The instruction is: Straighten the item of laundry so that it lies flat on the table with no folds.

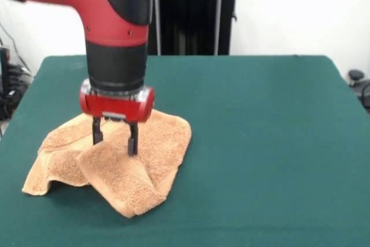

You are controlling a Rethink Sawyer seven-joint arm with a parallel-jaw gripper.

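Front view: gripper [115, 141] fingers [97, 131] fully open, tips touching a raised fold of the crumpled towel [124, 172] on the desk [266, 143].

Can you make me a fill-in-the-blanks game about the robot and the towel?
1. The towel is ____ in colour.
2. The table top is dark ____.
3. The gripper hangs right above the ____.
4. The towel is not flat yet; it is ____.

Missing words: orange-tan; green; towel; folded
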